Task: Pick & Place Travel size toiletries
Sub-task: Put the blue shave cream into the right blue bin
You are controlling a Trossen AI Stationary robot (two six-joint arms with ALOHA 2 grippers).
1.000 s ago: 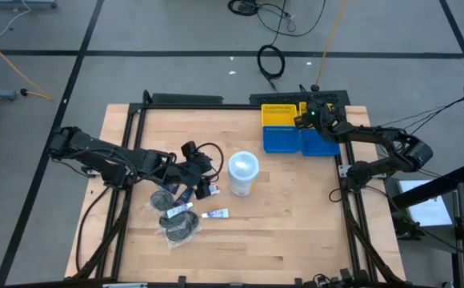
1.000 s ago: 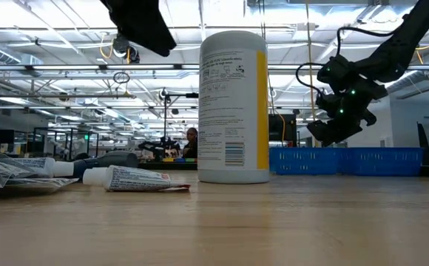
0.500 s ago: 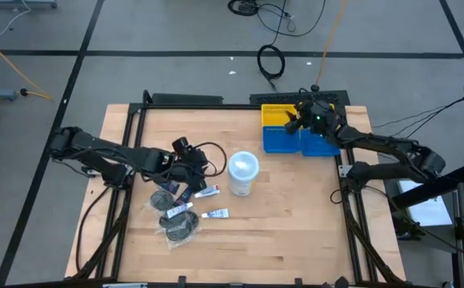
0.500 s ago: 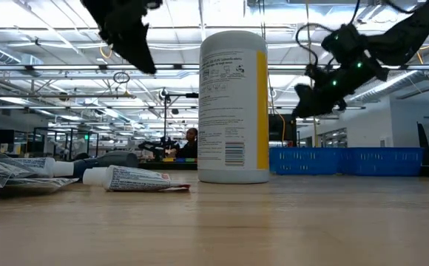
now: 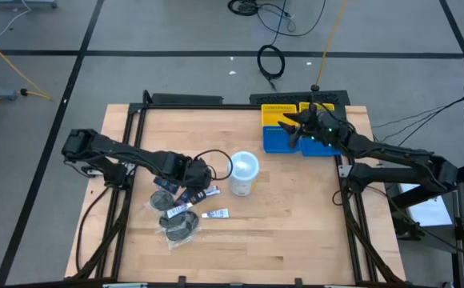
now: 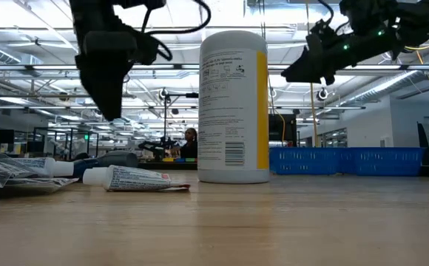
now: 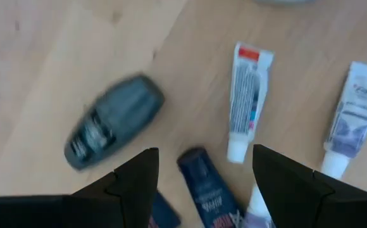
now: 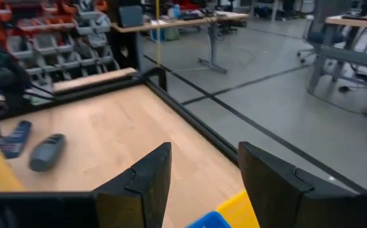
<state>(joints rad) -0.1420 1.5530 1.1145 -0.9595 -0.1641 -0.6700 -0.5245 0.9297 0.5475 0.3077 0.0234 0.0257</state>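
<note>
On the table's (image 5: 296, 240) left half we see the toiletries gathered in a loose cluster, between the left edge and the tub. Nearest the left edge are two dark wrapped discs: one (image 5: 164, 201) lies just beside the left gripper, the other (image 5: 181, 230) lies closer to the front edge. A white tube (image 5: 178, 211) rests between them, and a second white tube (image 5: 215, 214) lies just to its right, apart from it.

Our left gripper (image 5: 194, 175) hangs above the back of this cluster, pointing down at the table. Its fingers (image 7: 133, 183) stand apart and hold nothing. Through its wrist view we see a grey bottle (image 7: 112, 121) lying on its side on the wood, a dark blue tube (image 7: 207, 188) in line with the gap between the fingers, and a white tube with a red end (image 7: 243, 100) just beyond. Another white tube (image 7: 351, 114) lies off to one side.

Right of the cluster the white tub (image 5: 243, 173) stands upright near the table's middle.

At the back right corner sit the yellow bins (image 5: 278, 111) and the blue bins (image 5: 280, 141), touching one another. Our right gripper (image 5: 294, 128) hovers over the blue bins, raised well above them in the low view (image 6: 297, 72). Its fingers (image 8: 142, 180) are spread and nothing is between them.
</note>
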